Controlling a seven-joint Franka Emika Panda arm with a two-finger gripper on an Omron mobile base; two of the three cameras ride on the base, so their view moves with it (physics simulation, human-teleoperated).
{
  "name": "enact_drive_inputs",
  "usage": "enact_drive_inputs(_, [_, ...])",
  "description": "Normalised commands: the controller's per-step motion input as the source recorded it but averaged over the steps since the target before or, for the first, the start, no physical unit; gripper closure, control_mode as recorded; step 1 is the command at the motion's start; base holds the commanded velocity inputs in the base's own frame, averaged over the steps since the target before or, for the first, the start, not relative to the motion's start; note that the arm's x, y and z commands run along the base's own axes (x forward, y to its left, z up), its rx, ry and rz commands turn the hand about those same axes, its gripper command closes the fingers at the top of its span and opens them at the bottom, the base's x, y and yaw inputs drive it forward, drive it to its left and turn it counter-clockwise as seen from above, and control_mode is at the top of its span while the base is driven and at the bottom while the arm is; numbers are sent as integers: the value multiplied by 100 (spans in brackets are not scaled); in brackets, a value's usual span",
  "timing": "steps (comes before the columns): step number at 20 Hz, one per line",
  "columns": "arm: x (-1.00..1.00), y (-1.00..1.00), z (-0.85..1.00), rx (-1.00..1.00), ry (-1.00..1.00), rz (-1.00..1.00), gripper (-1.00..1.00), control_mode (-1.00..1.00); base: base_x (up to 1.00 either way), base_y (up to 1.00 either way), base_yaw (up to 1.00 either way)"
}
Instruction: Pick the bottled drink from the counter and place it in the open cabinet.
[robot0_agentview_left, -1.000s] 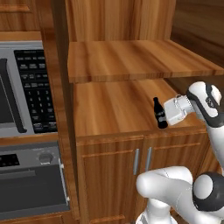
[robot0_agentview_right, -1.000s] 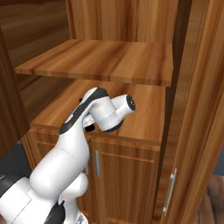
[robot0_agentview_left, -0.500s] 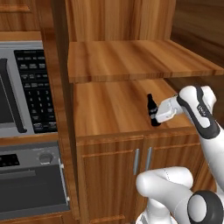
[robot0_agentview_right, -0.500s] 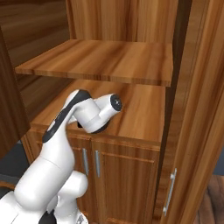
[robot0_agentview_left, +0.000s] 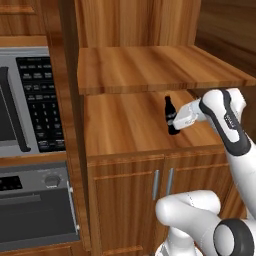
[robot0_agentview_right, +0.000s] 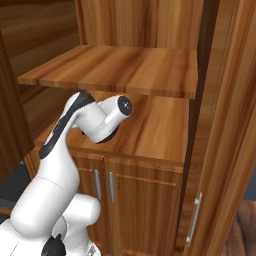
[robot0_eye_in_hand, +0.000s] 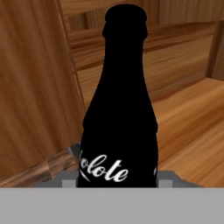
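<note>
While clamped in the gripper (robot0_agentview_left: 173, 121), glossy black contoured bottled drink (robot0_agentview_left: 171, 115), upright over smooth wood-grain open cabinet (robot0_agentview_left: 125, 120) shelf

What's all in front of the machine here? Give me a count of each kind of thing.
Bottled drink: 1, held upright in the gripper
Wooden shelves in the open cabinet: 2
Lower cupboard doors with metal handles: 2
Microwave: 1
Oven: 1
Total: 7
</note>
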Motion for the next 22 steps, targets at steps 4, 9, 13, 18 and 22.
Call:
enact_drive_inputs(4, [-2, 0, 47, 2, -1, 0, 100, -100, 0, 0, 0])
enact_drive_inputs(9, [-1, 0, 42, 3, -14, 0, 100, -100, 0, 0, 0])
enact_drive_inputs(13, [2, 2, 44, 1, -17, 0, 100, -100, 0, 0, 0])
enact_drive_inputs(18, [2, 7, 46, 7, -6, 0, 100, -100, 0, 0, 0])
enact_drive_inputs(22, [18, 17, 44, 1, 1, -3, 100, -100, 0, 0, 0])
